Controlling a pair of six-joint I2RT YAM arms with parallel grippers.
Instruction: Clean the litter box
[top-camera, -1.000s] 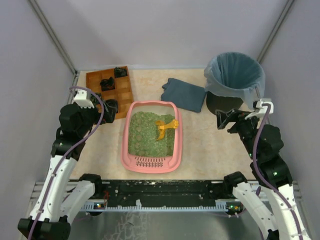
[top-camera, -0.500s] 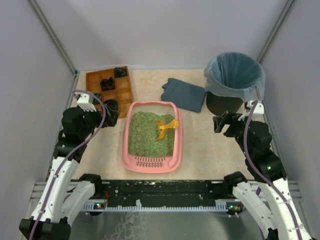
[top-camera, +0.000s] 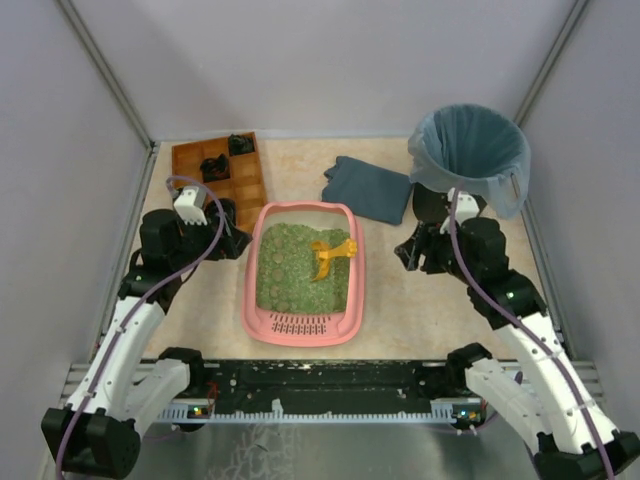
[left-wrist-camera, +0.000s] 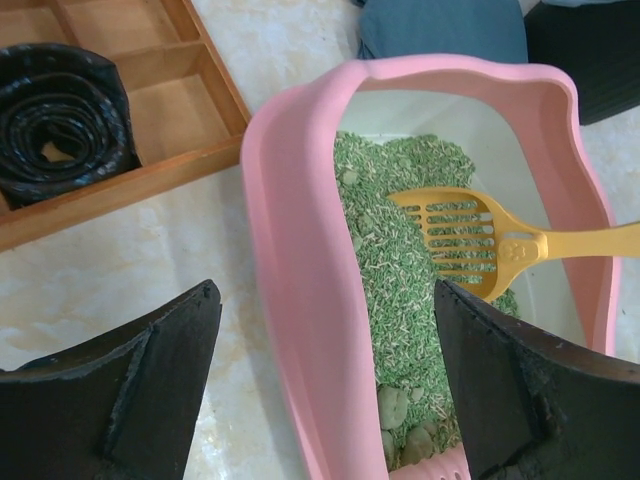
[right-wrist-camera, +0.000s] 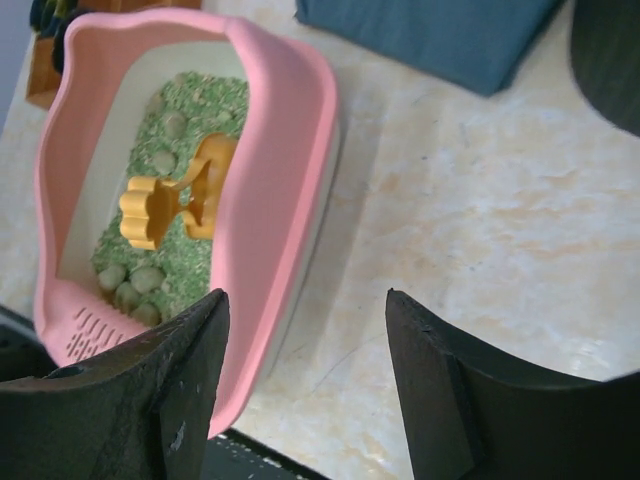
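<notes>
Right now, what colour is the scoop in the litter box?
The scoop is yellow-orange; the left wrist view shows it best.

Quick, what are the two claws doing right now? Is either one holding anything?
Left gripper: open, holding nothing.
Right gripper: open, holding nothing.

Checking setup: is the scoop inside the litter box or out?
Inside. The scoop lies on the green litter, within the pink walls of the litter box.

One litter box (top-camera: 250, 285), one yellow scoop (top-camera: 330, 252), one blue cloth (top-camera: 368, 188), one bin (top-camera: 432, 207), one wooden tray (top-camera: 250, 186), perhaps three black rolls (top-camera: 215, 168).
</notes>
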